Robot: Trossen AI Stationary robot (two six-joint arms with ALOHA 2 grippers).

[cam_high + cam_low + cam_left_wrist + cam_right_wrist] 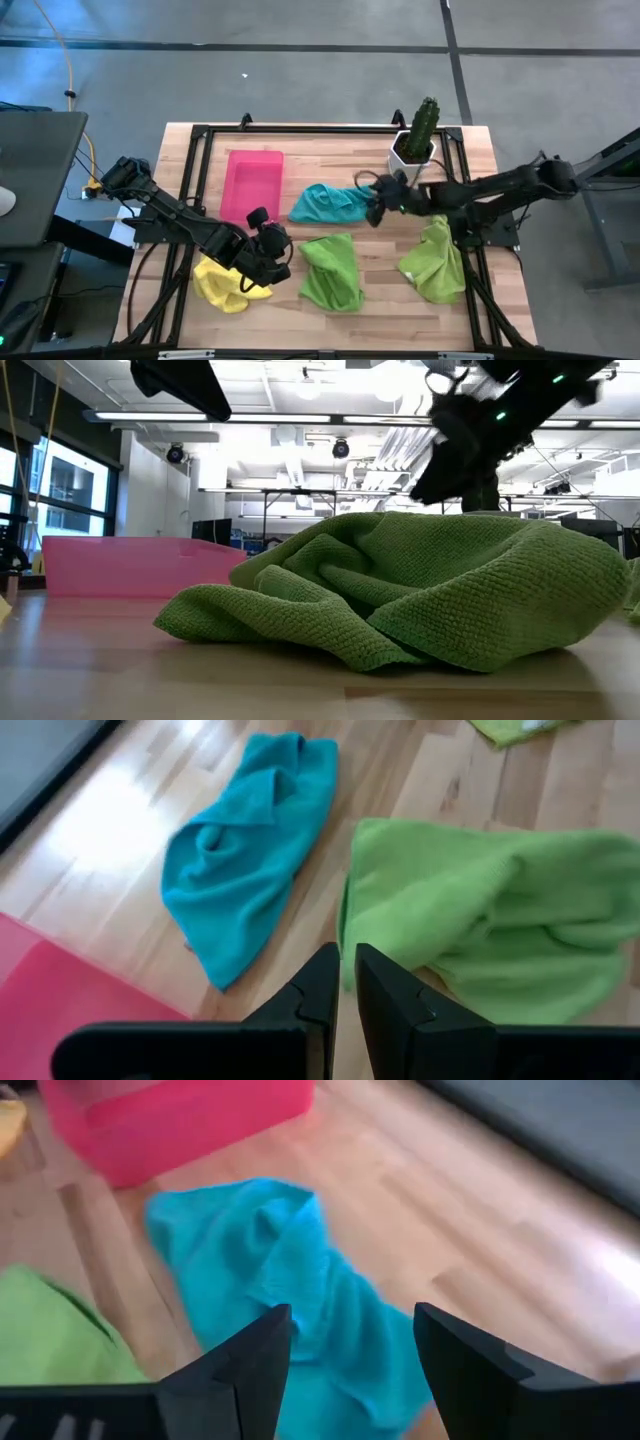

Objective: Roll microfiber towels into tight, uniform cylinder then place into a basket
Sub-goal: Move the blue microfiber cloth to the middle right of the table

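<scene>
Four soft microfiber towels lay crumpled and unrolled on the pale wooden table (330, 165). The teal towel (330, 204) sat at the middle, just right of the basket (252, 182), a shallow bright pink rectangular plastic tray with low walls. A lime green towel (333, 270) lay nearer, a second green towel (434, 262) at near right, and the yellow towel (222, 283) at near left.

The low view showed what the overhead could not: the looped, nubby weave of the central green towel, heaped in thick folds. The left wrist view showed the teal cloth's twisted pleats; the right wrist view showed its smooth sheen beside the pink wall.

The left gripper (345, 990) hovered above the near left area, over the edge of the yellow towel, its fingers together and holding nothing. The right gripper (352, 1350) hung above the right end of the teal towel, fingers apart, gripping nothing.

A white pot holding a ribbed green cactus (424, 125) stood at far right.
</scene>
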